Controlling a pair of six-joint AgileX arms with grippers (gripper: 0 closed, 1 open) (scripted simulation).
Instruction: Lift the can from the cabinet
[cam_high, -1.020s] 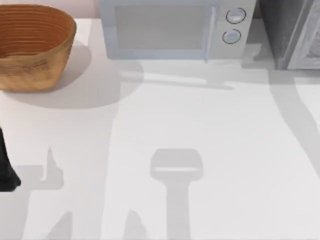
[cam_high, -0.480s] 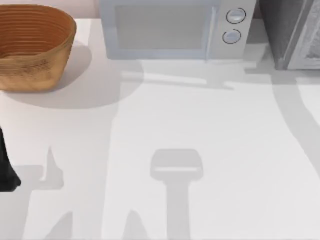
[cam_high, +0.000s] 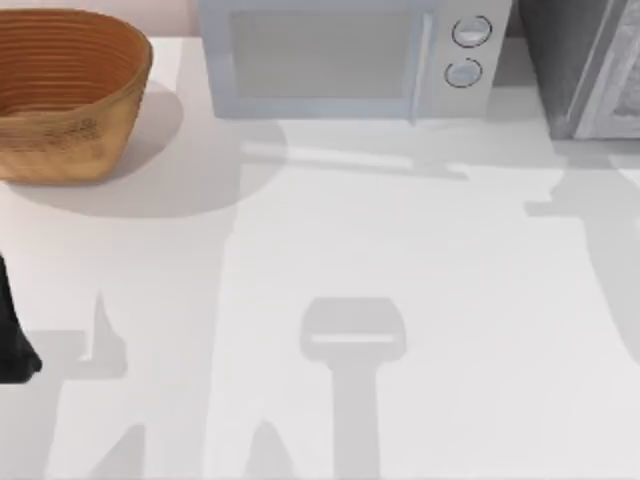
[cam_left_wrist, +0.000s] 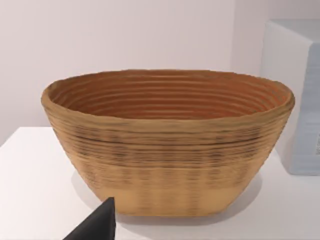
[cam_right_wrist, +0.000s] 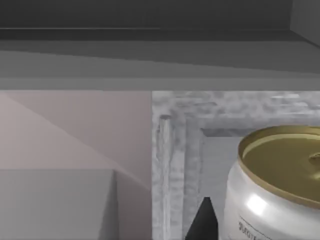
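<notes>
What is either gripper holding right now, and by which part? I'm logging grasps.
The silver can with a gold top is close before the right wrist camera in front of the grey cabinet, held by its side in the right gripper.

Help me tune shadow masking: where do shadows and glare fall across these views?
Top view: arm-shaped shadows cross the table; the basket shades the table beside it. Right wrist view: a bright highlight on the can, cabinet dim above. Left wrist view: even light.

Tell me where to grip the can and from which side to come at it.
Probably grip the can on its smooth round side wall, below the gold rim. It is already out of the grey cabinet, held upright in the right gripper; the right pincer's tip sits beside it.
</notes>
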